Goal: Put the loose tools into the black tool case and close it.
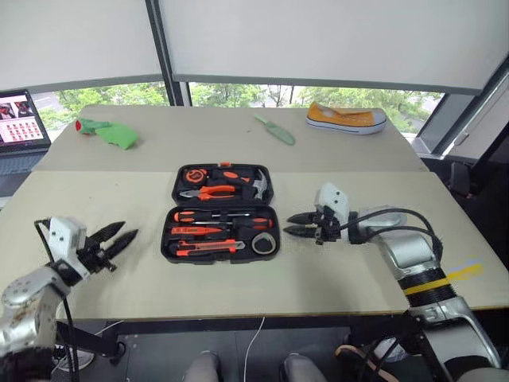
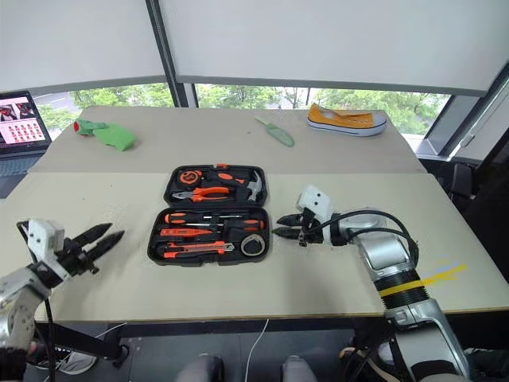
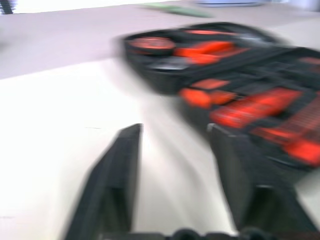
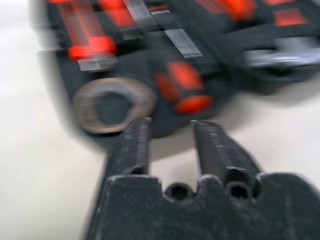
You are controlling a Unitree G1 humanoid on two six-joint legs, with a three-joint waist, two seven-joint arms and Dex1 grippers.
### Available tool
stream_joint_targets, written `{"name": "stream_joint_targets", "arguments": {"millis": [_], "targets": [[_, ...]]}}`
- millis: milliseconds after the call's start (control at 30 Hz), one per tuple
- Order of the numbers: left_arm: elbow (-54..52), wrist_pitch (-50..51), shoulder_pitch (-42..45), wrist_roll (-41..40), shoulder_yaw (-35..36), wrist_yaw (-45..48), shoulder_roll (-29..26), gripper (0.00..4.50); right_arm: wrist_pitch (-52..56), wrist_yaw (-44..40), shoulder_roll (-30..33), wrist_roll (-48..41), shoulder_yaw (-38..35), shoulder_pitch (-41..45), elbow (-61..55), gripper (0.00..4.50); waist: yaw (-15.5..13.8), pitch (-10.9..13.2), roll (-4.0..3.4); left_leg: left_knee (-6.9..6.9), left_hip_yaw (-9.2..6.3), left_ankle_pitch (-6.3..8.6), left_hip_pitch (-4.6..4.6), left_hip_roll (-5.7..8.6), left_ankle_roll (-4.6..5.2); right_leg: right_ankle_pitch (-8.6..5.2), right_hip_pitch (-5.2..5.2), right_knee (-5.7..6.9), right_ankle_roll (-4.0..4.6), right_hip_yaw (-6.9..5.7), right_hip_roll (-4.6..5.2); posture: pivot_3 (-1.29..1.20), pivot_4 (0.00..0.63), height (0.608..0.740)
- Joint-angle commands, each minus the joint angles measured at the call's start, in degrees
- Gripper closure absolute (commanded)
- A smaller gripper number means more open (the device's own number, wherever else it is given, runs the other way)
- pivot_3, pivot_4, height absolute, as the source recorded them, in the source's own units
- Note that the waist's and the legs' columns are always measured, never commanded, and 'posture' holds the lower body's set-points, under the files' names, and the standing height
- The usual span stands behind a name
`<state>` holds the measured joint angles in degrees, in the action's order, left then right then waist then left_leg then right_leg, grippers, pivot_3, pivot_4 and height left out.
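Note:
The black tool case (image 1: 173,193) lies open flat at the table's middle. Its near half holds two orange-and-black screwdrivers (image 1: 199,216), a slim orange screwdriver (image 1: 197,231), the utility knife (image 1: 205,248) and the grey tape roll (image 1: 265,243). The far half holds pliers (image 1: 208,192) and a hammer (image 1: 253,183). My left gripper (image 1: 129,231) hovers left of the case, open and empty, pointing toward it. Just right of the case's near half is my right gripper (image 1: 288,224), fingers a little apart and empty. In the right wrist view it (image 4: 171,124) points at the tape roll (image 4: 110,107).
A green trowel (image 1: 276,130) and a yellow shoe (image 1: 346,118) lie at the table's far side. A green object (image 1: 107,131) sits far left, with a laptop (image 1: 20,119) beyond it. The table's front edge runs well below both grippers.

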<state>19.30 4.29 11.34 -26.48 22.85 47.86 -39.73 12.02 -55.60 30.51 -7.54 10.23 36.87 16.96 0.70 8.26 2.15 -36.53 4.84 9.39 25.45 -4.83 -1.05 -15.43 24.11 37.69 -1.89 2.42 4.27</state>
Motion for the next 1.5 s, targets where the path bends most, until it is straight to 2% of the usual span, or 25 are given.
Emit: {"name": "stream_joint_targets", "arguments": {"millis": [33,67,233,367,600,733,867,1100,1267,1367,1400,1500], "targets": [[6.6,0.4,9.1,5.0,-3.1,-5.5,0.2,4.16,-14.1,7.7,-2.6,5.5,-1.0,5.6,12.4,4.5,0.0,0.0,0.03,0.0,0.01,-0.04,0.01,0.01,-0.02,0.04,0.01,-0.01,-0.01,0.0,0.0,0.0,0.15,0.74],[8.2,0.5,11.4,6.3,-4.4,-6.1,0.6,4.44,-15.7,8.6,-3.4,6.5,-0.6,7.1,15.7,4.5,0.1,0.0,0.04,0.0,0.01,-0.05,0.02,0.01,-0.03,0.04,0.02,0.0,-0.01,0.0,-0.01,0.0,0.15,0.74],[13.5,3.7,18.7,9.0,-9.4,-5.1,2.9,4.44,-21.9,10.4,-7.7,9.1,0.3,13.2,27.5,4.5,0.2,0.0,0.04,0.04,0.0,-0.07,0.04,0.02,-0.04,0.08,0.01,0.01,-0.03,0.03,-0.03,0.0,0.15,0.74],[18.4,5.2,23.3,11.9,-13.8,-3.6,4.7,4.44,-24.4,7.9,-11.1,10.3,1.2,17.2,36.3,4.5,0.3,0.0,0.04,0.25,-0.01,-0.07,0.04,0.01,-0.04,0.08,0.07,-0.01,-0.03,0.03,-0.09,0.0,0.15,0.74],[20.7,2.7,25.1,11.9,-15.4,2.5,6.2,4.44,-26.7,0.6,-13.7,8.6,0.3,17.2,38.0,4.5,0.4,0.0,0.03,0.26,-0.02,-0.08,0.04,0.01,-0.04,0.08,0.04,-0.01,-0.03,0.02,-0.08,0.0,0.15,0.74],[16.5,4.6,22.2,10.5,-15.6,7.1,5.6,4.44,-24.8,-3.5,-13.0,7.2,0.0,13.9,33.0,4.5,0.3,0.0,0.03,0.29,-0.02,-0.07,0.04,0.02,-0.05,0.08,0.04,-0.03,-0.03,0.02,-0.08,0.0,0.15,0.74],[7.9,9.2,16.3,7.6,-14.1,9.9,4.1,4.44,-20.6,-6.7,-10.4,5.4,-0.3,7.8,23.1,4.5,0.3,0.0,0.03,0.37,-0.01,-0.06,0.04,0.02,-0.06,0.08,0.05,-0.06,-0.04,0.01,-0.05,0.0,0.15,0.74],[-4.5,15.1,7.4,4.1,-11.4,9.2,2.8,4.44,-10.1,-9.5,-6.1,2.3,-0.4,-2.5,4.3,4.5,0.2,0.0,0.03,0.4,0.0,-0.06,0.02,0.01,-0.09,0.07,0.06,-0.07,-0.03,0.01,-0.05,0.0,0.15,0.74],[-7.7,18.5,4.4,1.6,-8.2,7.0,2.8,4.44,-6.5,-7.8,-4.0,1.2,-2.1,-6.9,-1.5,4.5,0.1,0.0,0.03,0.27,-0.02,-0.07,0.0,0.0,-0.09,0.07,0.04,0.0,-0.03,0.01,-0.05,0.0,0.15,0.74],[-6.9,19.2,3.3,1.1,-6.3,7.3,0.8,4.44,0.6,-8.5,-2.0,-2.7,-4.5,-8.9,-5.3,4.5,0.1,0.0,0.04,0.24,-0.03,-0.09,-0.02,0.0,-0.11,0.08,0.02,0.04,-0.02,0.02,-0.05,0.0,0.15,0.74],[-6.6,18.9,2.7,0.9,-5.3,7.5,0.0,3.94,3.4,-8.7,-0.9,-3.9,-5.3,-9.9,-7.1,4.21,0.2,0.0,0.04,0.22,-0.04,-0.1,-0.03,0.0,-0.11,0.08,0.02,0.07,-0.02,0.02,-0.06,0.0,0.15,0.74],[-6.5,24.2,1.5,0.0,-2.2,4.5,-3.0,2.98,9.8,-8.6,2.5,-7.6,-7.9,-12.9,-12.5,3.37,0.1,0.0,0.04,0.23,-0.04,-0.09,-0.06,0.0,-0.11,0.08,0.01,0.07,-0.01,0.03,-0.05,0.0,0.15,0.74]]}}
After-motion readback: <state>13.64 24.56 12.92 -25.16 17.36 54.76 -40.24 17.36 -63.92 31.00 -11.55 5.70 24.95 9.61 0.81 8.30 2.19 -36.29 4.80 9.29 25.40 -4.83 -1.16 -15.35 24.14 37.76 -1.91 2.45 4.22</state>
